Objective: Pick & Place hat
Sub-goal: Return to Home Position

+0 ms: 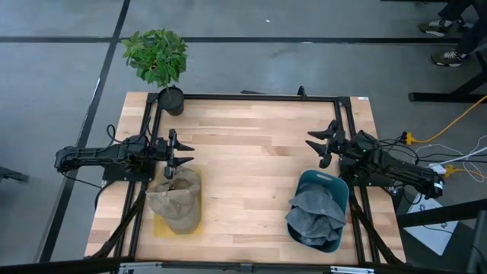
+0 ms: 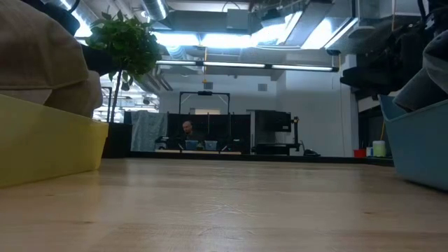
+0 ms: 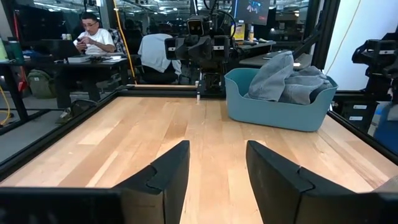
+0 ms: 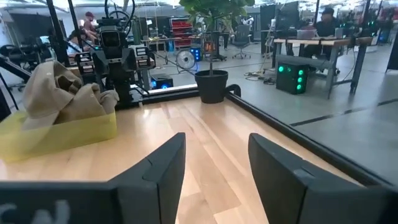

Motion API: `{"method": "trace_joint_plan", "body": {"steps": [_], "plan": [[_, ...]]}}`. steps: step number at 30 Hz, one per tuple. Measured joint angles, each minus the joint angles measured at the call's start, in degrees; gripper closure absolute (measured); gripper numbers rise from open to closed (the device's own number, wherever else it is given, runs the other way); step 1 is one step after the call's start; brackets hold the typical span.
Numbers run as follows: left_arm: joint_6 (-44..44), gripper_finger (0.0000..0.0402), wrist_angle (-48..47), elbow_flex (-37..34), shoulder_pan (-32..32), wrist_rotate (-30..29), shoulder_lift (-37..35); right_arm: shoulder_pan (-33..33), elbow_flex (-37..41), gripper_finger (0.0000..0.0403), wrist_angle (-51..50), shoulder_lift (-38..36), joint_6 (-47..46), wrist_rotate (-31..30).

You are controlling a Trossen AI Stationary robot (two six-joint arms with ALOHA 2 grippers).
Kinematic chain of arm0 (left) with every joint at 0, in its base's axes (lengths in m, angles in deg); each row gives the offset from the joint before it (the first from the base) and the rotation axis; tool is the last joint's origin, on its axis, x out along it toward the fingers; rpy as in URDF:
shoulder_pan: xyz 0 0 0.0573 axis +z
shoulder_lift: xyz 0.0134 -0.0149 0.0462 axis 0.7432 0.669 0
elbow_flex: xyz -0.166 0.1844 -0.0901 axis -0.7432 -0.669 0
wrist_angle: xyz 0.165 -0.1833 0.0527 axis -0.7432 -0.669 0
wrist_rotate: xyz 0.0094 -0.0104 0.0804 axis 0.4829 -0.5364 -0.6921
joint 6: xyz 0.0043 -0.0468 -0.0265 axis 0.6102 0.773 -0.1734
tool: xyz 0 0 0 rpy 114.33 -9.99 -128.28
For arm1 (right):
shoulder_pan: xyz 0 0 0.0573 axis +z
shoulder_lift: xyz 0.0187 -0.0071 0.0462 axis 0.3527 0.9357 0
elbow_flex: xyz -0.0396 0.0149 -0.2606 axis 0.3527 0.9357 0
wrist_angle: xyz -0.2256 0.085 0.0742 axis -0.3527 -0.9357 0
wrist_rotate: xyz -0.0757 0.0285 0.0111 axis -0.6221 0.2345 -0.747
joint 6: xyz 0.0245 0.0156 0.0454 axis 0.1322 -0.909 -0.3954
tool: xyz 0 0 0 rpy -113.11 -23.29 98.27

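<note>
The left gripper [image 1: 185,154] hovers over the left side of the table [image 1: 251,167] with its fingers spread and nothing between them. The brown caps [image 4: 62,93] are heaped in the yellow bin [image 4: 62,138], which stands just beside this gripper on its side toward the near table edge. The heap rises above the bin rim. The right gripper [image 1: 316,143] hovers over the right side of the table, facing the left one. Its fingers are likewise spread and empty. The blue cap [image 3: 280,74] lies crumpled in the blue bin [image 3: 273,112], just beside the right gripper on the same near-edge side, and part of the cap hangs over the rim. Between the two grippers, bare wood runs the full width. Each gripper has the other arm straight ahead of it, well apart. A pot [image 1: 172,100] holding a plant [image 1: 156,53] stands at the far corner, near the left gripper on the side away from the yellow bin. A dark rail [image 1: 251,97] frames the table along the far edge and both sides, passing close behind each gripper's arm. Beyond the table, a person [image 3: 93,37] sits at a desk.
</note>
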Motion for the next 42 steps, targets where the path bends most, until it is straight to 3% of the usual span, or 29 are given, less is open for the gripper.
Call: {"method": "trace_joint_plan", "body": {"steps": [42], "plan": [[0.00, 0.0245, 0.00, 0.00, 0.00, 0.01, 0.00, 0.00, 0.00, 0.0228, 0.01, 0.02, -1.31, -0.02]]}}
